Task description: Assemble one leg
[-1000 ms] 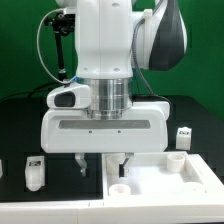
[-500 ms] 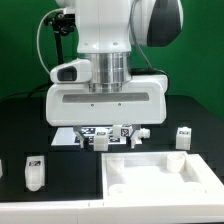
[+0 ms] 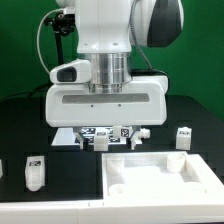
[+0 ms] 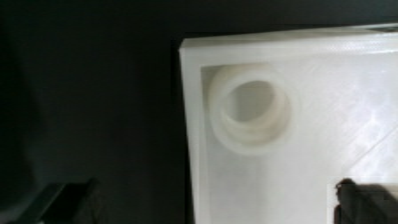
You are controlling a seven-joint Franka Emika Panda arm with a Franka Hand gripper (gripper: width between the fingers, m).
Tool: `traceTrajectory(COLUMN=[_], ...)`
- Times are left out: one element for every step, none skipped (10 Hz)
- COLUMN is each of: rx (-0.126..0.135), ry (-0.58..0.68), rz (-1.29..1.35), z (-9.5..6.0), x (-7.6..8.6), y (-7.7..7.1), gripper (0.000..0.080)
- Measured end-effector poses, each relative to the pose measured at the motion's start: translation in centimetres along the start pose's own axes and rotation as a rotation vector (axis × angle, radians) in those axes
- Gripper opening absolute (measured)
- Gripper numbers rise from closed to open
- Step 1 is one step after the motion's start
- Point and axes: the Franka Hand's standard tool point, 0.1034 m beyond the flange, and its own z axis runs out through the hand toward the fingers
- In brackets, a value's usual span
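Note:
The white square tabletop (image 3: 160,176) lies at the front of the exterior view's right, with round holes at its corners. In the wrist view its corner (image 4: 302,120) and one round hole (image 4: 253,105) lie below my gripper (image 4: 217,205). The dark fingertips (image 4: 68,200) stand wide apart with nothing between them. In the exterior view my gripper (image 3: 106,135) hangs open above the tabletop's far left corner. White legs with tags stand at the exterior view's left (image 3: 35,172) and right (image 3: 183,137). Two more white pieces (image 3: 100,143) (image 3: 140,134) stand behind the gripper.
The marker board (image 3: 68,137) lies on the black table behind the gripper. The large white hand body (image 3: 105,105) hides much of the table's middle. A cable runs down the arm at the exterior view's left.
The arm rose from just above the tabletop's corner a second ago. It is still moving. The fingers stay open and empty.

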Motion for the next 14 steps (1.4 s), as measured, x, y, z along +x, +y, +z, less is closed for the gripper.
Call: traceTrajectory(rx=[0.008,0.008,0.005,0.016,0.033,0.040,0.043,0.048,0.041,0.022,0.006,-0.004,-0.003,-0.006], ry=[-0.026,-0.020,-0.016,-0.079,-0.173,-0.226,-0.261,-0.354,-0.469,-0.582,-0.671,-0.738,-0.802,-0.817], rz=[-0.002,-0.003,0.006,0.022,0.025,0.027,0.027,0.020,0.012,0.001,-0.006,-0.012,-0.008,-0.008], z=[-0.3,-0.4,-0.4,-0.2,-0.3,-0.3,-0.2,-0.1,0.2,0.4,0.6,0.7,0.8,1.1], x=[-1.4,-3.2,-5.3,-6.4,-6.4,-6.0,-6.0,-7.0,-7.5,-8.1,-8.9,-9.4,-9.5,-9.1], y=[-0.1,0.0,0.0,-0.3,-0.5,-0.6,-0.7,-0.7,0.0,0.8,1.1,1.2,1.2,1.2], gripper=[0.0649,0.0649,0.0649,0.0649,0.0649,0.0649,0.0649,0.0649,0.0649,0.0649,0.0649,0.0649,0.0649,0.0649])
